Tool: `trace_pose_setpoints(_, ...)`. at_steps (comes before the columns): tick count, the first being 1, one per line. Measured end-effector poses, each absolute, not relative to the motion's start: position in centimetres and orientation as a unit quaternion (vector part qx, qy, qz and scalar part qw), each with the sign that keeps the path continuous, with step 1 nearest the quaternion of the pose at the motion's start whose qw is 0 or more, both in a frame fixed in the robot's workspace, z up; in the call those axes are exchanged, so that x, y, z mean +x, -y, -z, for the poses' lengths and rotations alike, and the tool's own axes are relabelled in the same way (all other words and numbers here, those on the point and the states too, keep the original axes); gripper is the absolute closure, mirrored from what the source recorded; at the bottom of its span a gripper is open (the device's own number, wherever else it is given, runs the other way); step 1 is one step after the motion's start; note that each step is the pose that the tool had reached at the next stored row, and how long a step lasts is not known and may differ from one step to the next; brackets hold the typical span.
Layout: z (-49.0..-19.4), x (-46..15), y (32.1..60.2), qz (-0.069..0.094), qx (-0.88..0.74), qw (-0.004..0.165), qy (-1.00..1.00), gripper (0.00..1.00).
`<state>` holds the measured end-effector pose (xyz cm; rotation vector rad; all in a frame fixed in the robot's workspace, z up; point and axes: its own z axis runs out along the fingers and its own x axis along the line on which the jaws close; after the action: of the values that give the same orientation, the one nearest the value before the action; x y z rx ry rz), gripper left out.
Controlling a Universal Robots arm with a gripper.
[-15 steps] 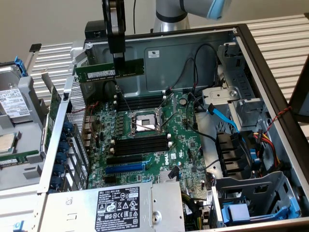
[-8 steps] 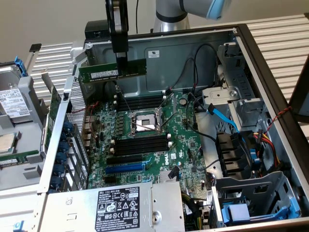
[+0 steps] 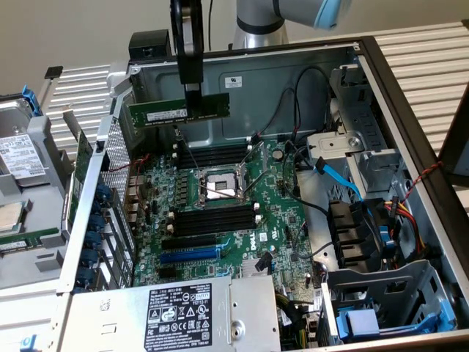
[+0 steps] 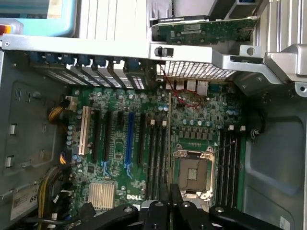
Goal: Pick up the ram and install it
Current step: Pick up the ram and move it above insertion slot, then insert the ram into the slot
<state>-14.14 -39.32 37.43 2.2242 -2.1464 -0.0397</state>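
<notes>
Dark-green ram [image 3: 157, 114], level, in midair.

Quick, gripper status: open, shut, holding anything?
The gripper: shut on the ram, which it holds up over the motherboard.

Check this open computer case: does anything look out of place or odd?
Nothing looks damaged. The dark-green ram stick is clamped in the black gripper over the green motherboard, not seated; the metal processor socket sits bare.
</notes>
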Motion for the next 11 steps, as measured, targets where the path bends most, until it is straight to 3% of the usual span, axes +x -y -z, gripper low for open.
trace_pose_setpoints(11, -35.7, -13.8, 39.3, 0.009, 0.717, 0.025, 0.697, 0.87)
